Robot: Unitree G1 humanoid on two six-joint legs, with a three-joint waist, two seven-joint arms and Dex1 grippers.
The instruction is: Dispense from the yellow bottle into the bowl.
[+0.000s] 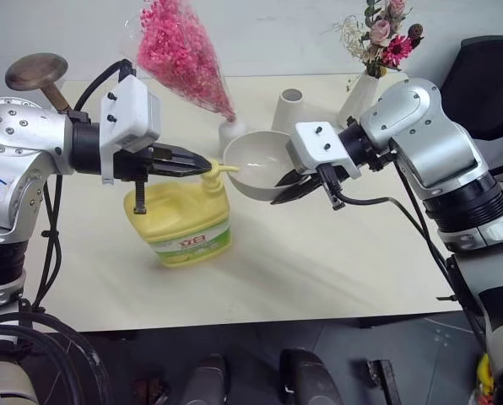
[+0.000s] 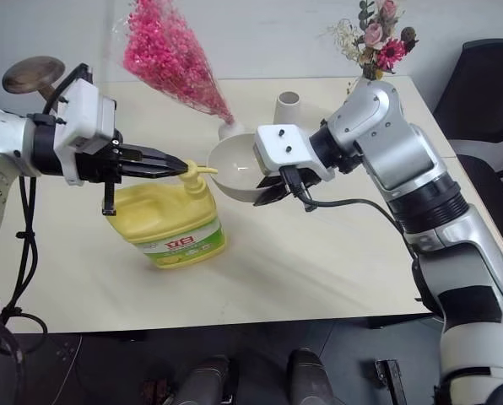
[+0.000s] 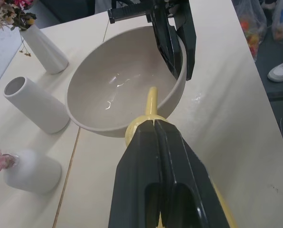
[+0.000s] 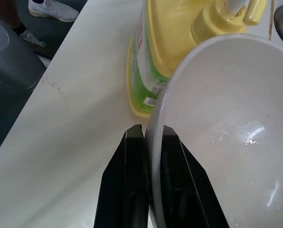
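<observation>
Behind my right gripper point(image 1: 287, 186), pinching the bowl point(image 1: 256, 160) rim, stand white vases point(image 1: 290, 108); closed left gripper point(image 1: 202, 164) rests atop the yellow bottle point(image 1: 181, 224) pump.

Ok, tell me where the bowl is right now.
The bowl is held off the table by the right gripper pinching its rim, tilted at the yellow bottle's spout, before the white vases.

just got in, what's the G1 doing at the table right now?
It's working a soap pump. The right gripper is shut on the rim of the bowl, holding it up off the table with the opening tilted toward the yellow bottle. The left gripper, jaws shut, sits on top of the bottle's pump, whose spout reaches over the bowl's rim. A little clear liquid glistens inside the bowl.
</observation>
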